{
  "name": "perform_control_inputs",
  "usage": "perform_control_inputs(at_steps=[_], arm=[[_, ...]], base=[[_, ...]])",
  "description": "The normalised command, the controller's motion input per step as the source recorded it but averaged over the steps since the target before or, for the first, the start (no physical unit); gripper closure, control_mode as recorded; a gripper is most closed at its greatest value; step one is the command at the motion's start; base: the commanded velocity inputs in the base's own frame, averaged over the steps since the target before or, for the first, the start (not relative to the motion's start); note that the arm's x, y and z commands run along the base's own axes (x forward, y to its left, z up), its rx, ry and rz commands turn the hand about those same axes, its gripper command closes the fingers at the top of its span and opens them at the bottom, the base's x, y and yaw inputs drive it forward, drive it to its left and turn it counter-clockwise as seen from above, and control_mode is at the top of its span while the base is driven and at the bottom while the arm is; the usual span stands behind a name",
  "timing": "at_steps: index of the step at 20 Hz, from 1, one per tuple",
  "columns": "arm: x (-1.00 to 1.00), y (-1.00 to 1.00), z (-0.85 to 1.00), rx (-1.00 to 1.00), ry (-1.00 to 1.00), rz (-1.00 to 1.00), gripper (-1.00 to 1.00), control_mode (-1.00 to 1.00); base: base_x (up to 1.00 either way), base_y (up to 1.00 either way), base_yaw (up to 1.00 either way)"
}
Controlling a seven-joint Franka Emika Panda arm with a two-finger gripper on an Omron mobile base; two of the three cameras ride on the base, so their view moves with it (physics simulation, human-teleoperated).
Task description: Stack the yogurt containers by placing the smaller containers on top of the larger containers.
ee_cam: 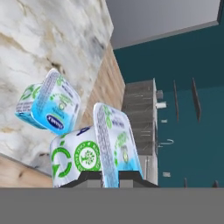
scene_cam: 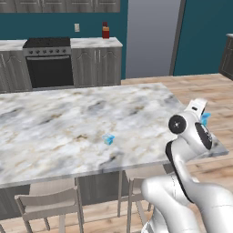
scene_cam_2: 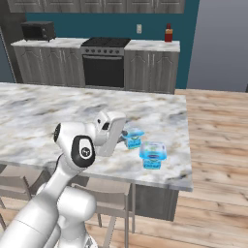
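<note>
My gripper is shut on a smaller yogurt container, light blue with a pale printed lid. In the hand view this container stands between the fingertips and shows a green recycling mark on its side. It is held low over the marble counter. Just right of it and nearer stands the larger container, a light-blue boxy tub, which appears tilted in the hand view. The two are apart. A blue corner of the held container peeks out past the hand. Another tiny blue cup sits alone on the counter, left of the arm.
The tub stands close to the counter's right edge and front edge, with wooden floor beyond. Stools are tucked under the near side. A stove and a red bottle are on the back wall counter, far away.
</note>
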Motion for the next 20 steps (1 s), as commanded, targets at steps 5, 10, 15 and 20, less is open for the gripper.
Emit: perform_control_inputs(at_steps=[5,10,15,20], arm=[[0.0,0.0,-0.23,0.0,0.0,0.0,1.0,-1.0],[0.0,0.0,-0.08,0.0,0.0,0.0,1.0,-1.0],[0.0,-0.08,0.0,0.0,0.0,0.0,1.0,-1.0],[0.0,-0.1,0.0,0.0,0.0,0.0,1.0,-1.0]], base=[[0.0,0.0,0.0],[0.0,0.0,0.0],[0.0,0.0,0.0],[0.0,0.0,0.0]])
